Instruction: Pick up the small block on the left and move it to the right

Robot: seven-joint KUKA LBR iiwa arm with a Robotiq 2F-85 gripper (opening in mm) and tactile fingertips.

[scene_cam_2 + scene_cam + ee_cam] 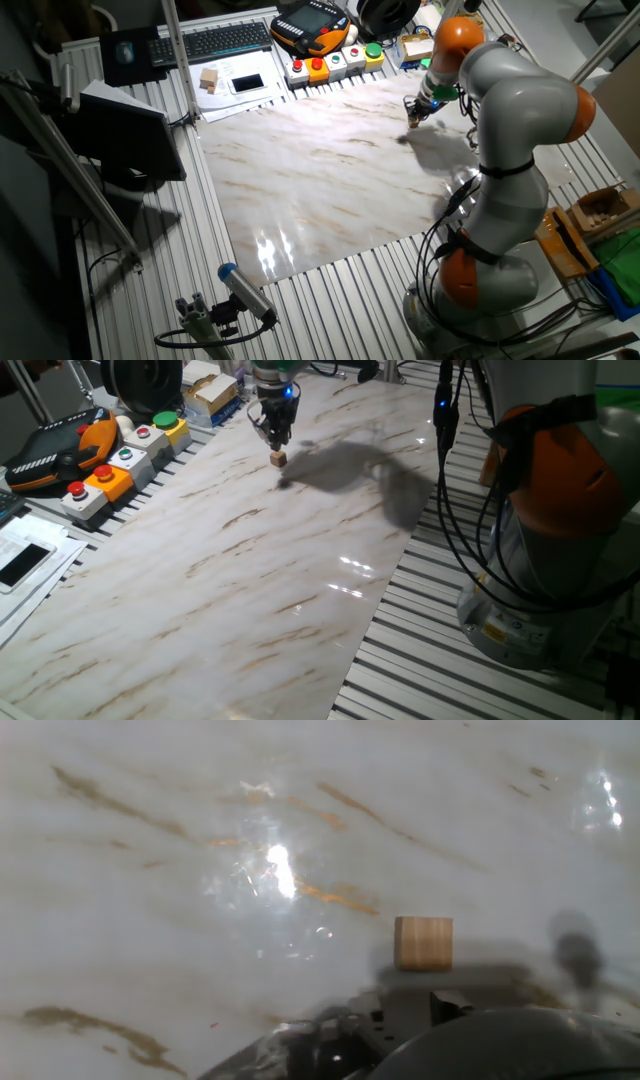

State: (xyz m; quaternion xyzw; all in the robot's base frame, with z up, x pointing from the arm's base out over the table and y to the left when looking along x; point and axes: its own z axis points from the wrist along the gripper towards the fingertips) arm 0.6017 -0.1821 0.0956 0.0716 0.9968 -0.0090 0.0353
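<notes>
The small block (278,458), a tiny light-brown wooden cube, hangs at the tips of my gripper (277,449) near the far end of the marble table (250,590). The fingers look shut on it. Its dark shadow lies apart from it on the table, so it is a little above the surface. In the other fixed view the block (413,122) sits under the gripper (416,110) at the far right of the marble. The hand view shows the block (423,942) just above the dark gripper body (420,1025); the fingertips are not clear there.
A row of coloured push-button boxes (110,480) lines the far left edge, beside an orange teach pendant (50,450) and a cardboard box (210,395). Papers and a phone (25,560) lie at the left. My arm's base (540,560) and cables stand on slatted metal to the right.
</notes>
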